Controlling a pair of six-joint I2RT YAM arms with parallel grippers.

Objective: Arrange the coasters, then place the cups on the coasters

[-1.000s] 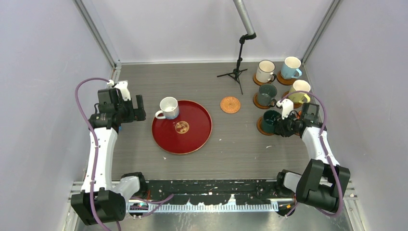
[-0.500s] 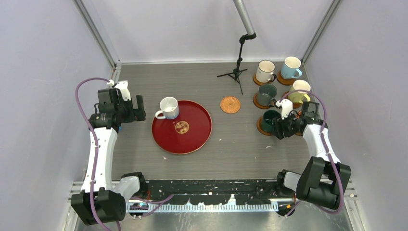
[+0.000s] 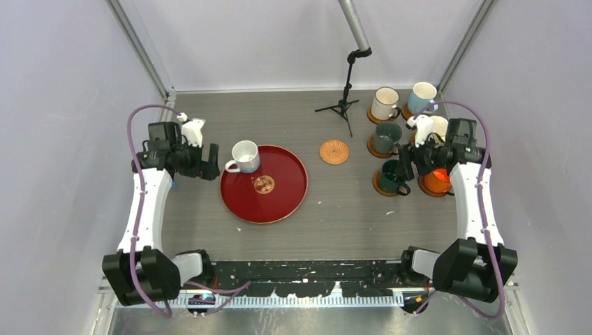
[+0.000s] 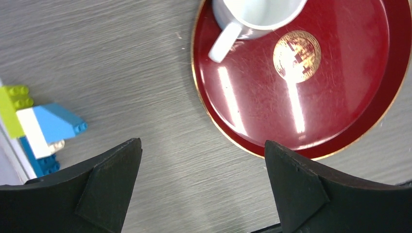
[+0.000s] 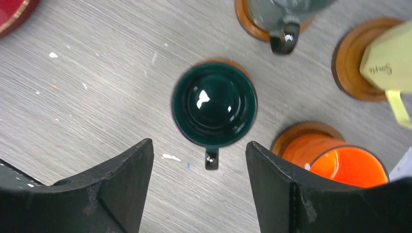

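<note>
On the red tray [image 3: 283, 202] stands a white cup [image 3: 244, 155], with my left gripper [image 3: 209, 162] open and empty just left of it; in the left wrist view that white cup [image 4: 252, 14] is ahead of the gripper [image 4: 201, 189]. The woven coaster [image 3: 334, 151] lies bare. At the right, several cups stand on wooden coasters: cream [image 3: 385, 103], light blue [image 3: 422, 98], grey-green [image 3: 386, 137], pale yellow [image 3: 438, 125], dark teal [image 3: 393, 176] and orange [image 3: 437, 180]. My right gripper [image 5: 199, 189] hangs open and empty above the dark teal cup [image 5: 214, 110], beside the orange cup [image 5: 347, 162].
A small black tripod stand [image 3: 343, 105] is at the back, left of the cups. Toy building blocks [image 4: 34, 121] lie at the table's left edge near my left arm. A gold emblem [image 3: 264, 184] marks the tray's centre.
My right gripper opened, let go of the dark teal cup on its coaster and rose away from it. My left gripper moved slightly right, closer to the tray and the white cup.
</note>
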